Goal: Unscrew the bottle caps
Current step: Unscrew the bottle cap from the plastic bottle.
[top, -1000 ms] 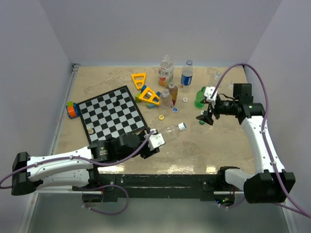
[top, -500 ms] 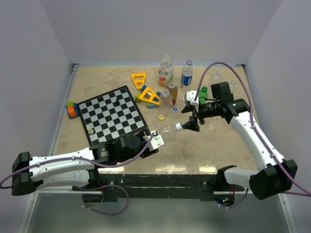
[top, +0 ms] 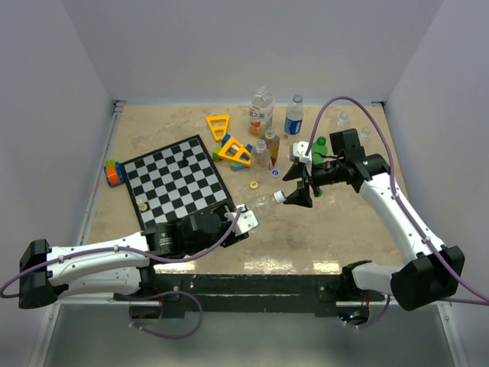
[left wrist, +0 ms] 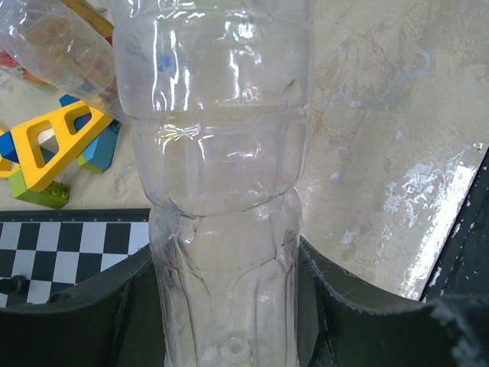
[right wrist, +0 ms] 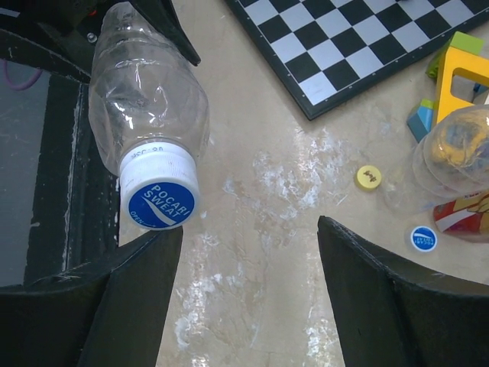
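My left gripper [top: 241, 222] [left wrist: 225, 279] is shut on the base end of a clear unlabelled bottle [top: 264, 203] [left wrist: 225, 168], which is held tilted with its neck pointing to the right. Its cap [top: 280, 197] [right wrist: 160, 200], white with a blue printed top, is screwed on. Right in front of that cap my right gripper [top: 298, 191] [right wrist: 250, 229] stands open. In the right wrist view the cap sits just above the tip of the left finger, off to the side of the gap, and bare table shows between the fingers.
Behind stand an orange-label bottle [top: 260, 112], a blue-label bottle [top: 294, 116], two small clear bottles [top: 262, 155] and a green bottle [top: 317, 147]. Loose caps, one yellow [right wrist: 369, 177] and one blue [right wrist: 422, 238], lie nearby. A chessboard [top: 177, 180] and yellow triangular frames [top: 235, 151] sit to the left.
My right arm has swung left, away from the green bottle, and come up to the cap of the held clear bottle. The left arm has kept its grip and hardly moved.
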`<state>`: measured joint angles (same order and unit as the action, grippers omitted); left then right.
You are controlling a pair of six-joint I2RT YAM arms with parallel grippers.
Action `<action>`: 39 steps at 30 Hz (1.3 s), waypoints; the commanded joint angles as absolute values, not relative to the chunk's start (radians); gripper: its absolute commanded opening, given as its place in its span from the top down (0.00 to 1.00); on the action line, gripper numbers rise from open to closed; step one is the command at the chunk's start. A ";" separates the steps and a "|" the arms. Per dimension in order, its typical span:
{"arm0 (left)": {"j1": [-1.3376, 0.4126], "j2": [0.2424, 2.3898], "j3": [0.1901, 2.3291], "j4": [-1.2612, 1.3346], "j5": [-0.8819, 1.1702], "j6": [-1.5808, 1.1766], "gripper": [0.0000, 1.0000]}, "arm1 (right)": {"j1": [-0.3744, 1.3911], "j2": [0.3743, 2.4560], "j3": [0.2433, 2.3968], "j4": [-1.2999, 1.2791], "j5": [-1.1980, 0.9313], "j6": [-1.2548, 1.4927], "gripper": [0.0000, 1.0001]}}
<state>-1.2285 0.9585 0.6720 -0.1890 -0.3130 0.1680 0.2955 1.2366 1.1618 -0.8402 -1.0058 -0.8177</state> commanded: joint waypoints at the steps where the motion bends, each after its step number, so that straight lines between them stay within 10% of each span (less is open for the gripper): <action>1: -1.223 0.971 0.681 -0.163 -0.316 0.167 0.95 | 0.308 1.256 1.215 -0.889 -1.118 -0.819 0.24; 17: -1.195 1.000 0.695 -0.175 -0.327 0.155 0.96 | 0.345 1.316 1.305 -1.072 -1.124 -0.994 0.32; 29: -1.192 0.957 0.687 -0.167 -0.315 0.170 0.97 | 0.377 1.316 1.305 -1.071 -1.065 -1.006 0.97; 39: -1.161 0.861 0.678 -0.149 -0.043 0.236 1.00 | 0.512 1.229 1.339 -1.074 -0.888 -1.285 1.00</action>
